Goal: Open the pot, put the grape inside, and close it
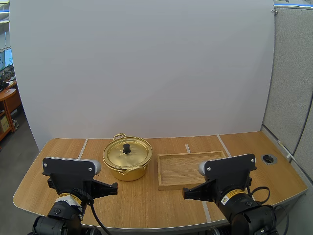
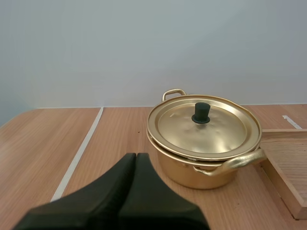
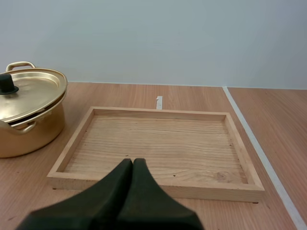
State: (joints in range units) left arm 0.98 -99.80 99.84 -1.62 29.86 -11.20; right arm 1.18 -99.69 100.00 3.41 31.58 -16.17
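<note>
The left end effector [image 2: 135,155] has its two black fingers pressed together into one wedge, pinching nothing, and hangs low over the desk [image 1: 146,200]; just ahead of it and a little to its right stands the gold pot [image 2: 204,158], its lid [image 2: 204,127] seated on the rim with the black knob [image 2: 201,113] upright at the centre. The right end effector [image 3: 133,162] is likewise pressed together and holds nothing — straight ahead of it lies the wooden tray [image 3: 158,184], bare inside, with the pot just beyond the tray's left edge. No grape shows on the desk or in the tray; the closed pot hides its inside, so this scene fits both a pot yet to be opened and one closed again over the fruit, and the pictures do not settle which. Should the lid need lifting, doing it well would mean spreading the fingers before descending, centring them on the small knob from directly above, and raising straight up — the lid looks slightly askew on the rim, so a sideways pull could drag the light pot along
</note>
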